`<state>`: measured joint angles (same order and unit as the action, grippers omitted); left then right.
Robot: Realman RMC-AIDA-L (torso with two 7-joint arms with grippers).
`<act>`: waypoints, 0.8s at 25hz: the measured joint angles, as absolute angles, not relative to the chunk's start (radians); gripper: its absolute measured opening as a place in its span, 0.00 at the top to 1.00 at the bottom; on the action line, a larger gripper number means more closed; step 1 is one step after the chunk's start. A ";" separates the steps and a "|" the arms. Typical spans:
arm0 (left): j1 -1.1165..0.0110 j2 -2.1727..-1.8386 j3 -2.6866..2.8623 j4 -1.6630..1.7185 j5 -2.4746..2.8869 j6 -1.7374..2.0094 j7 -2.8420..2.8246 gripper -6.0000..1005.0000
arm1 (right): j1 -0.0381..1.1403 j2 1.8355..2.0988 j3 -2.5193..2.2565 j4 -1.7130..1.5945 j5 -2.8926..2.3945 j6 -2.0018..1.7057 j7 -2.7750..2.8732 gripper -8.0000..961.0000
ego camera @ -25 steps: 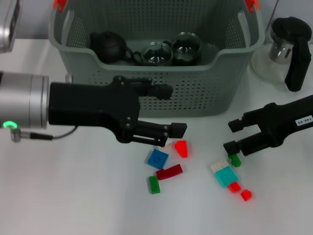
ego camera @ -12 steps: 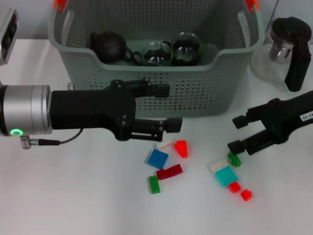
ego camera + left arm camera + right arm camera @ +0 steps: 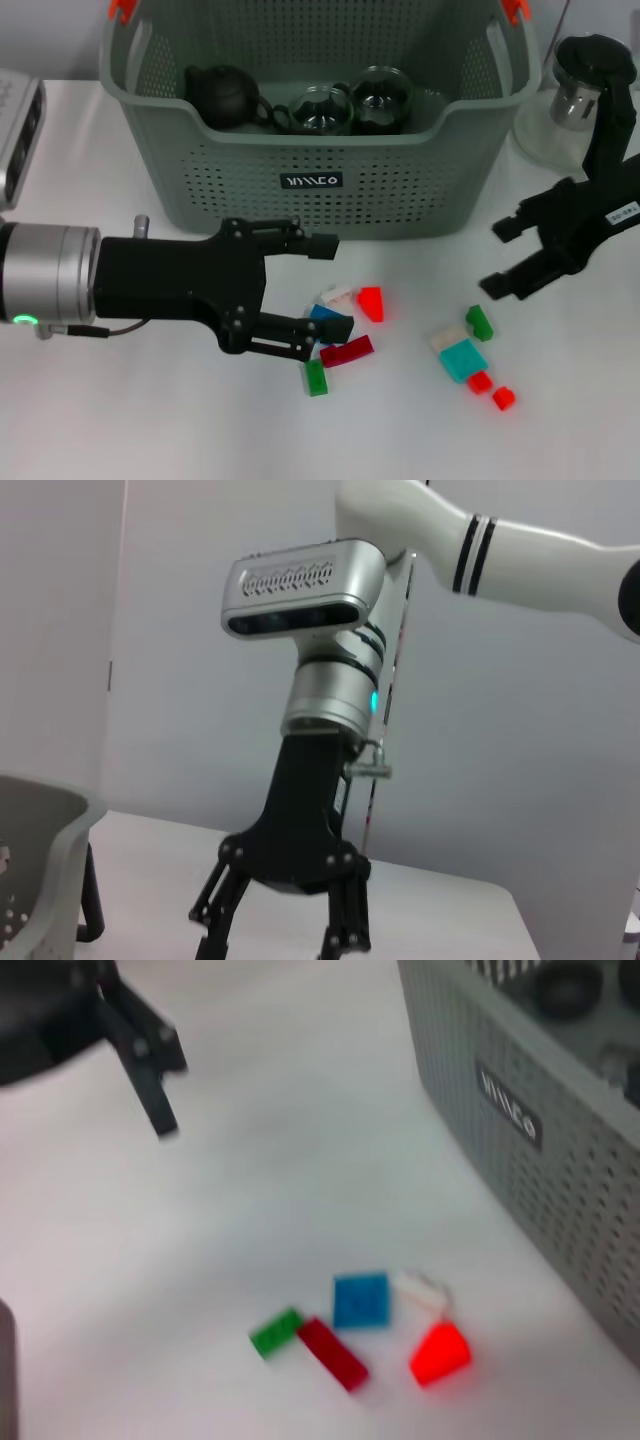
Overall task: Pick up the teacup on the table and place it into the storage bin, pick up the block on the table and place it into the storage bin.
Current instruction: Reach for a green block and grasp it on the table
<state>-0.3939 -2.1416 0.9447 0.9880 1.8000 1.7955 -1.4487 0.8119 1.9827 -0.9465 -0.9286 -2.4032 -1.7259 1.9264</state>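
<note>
The storage bin (image 3: 410, 205) stands at the back of the table, also seen in the right wrist view (image 3: 520, 1175). Inside it are two glass teacups (image 3: 320, 108) and a black teapot (image 3: 222, 92). Loose blocks lie in front: blue (image 3: 320, 313), white (image 3: 337, 296), red (image 3: 371, 302), dark red (image 3: 347, 350) and green (image 3: 316, 377). My left gripper (image 3: 327, 286) is open just left of this cluster, its lower finger over the blue block's edge. My right gripper (image 3: 498, 257) is open above a green block (image 3: 479, 322) and a teal block (image 3: 463, 358).
A glass pitcher with a black handle (image 3: 590, 95) stands right of the bin. Two small red blocks (image 3: 491, 389) lie near the teal one. The left wrist view shows the right arm's gripper (image 3: 278, 940) and the bin's rim (image 3: 40, 820).
My left gripper has dropped down and back from the bin's front to the block cluster, uncovering the bin's label. My right gripper has drawn up and to the right, away from the green block.
</note>
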 joint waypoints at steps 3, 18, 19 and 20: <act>-0.392 -2.142 0.944 0.980 1.808 1.788 -1.443 0.14 | 0.843 1.979 -0.955 -0.958 -2.497 -1.744 1.927 0.01; -0.398 -2.139 0.909 0.956 1.812 1.748 -1.448 0.14 | 0.959 2.084 -1.202 -0.959 -2.768 -1.684 1.916 0.02; -0.397 -2.139 0.905 0.956 1.812 1.748 -1.448 0.14 | 0.965 2.092 -1.230 -0.959 -2.779 -1.680 1.917 0.02; -0.397 -2.139 0.901 0.956 1.812 1.748 -1.449 0.14 | 0.969 2.095 -1.253 -0.958 -2.784 -1.676 1.918 0.02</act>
<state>-0.3969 -2.1390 0.9009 0.9556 1.8122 1.7483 -1.4493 0.9694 2.0951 -1.2533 -0.9582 -2.7841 -1.6764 1.9181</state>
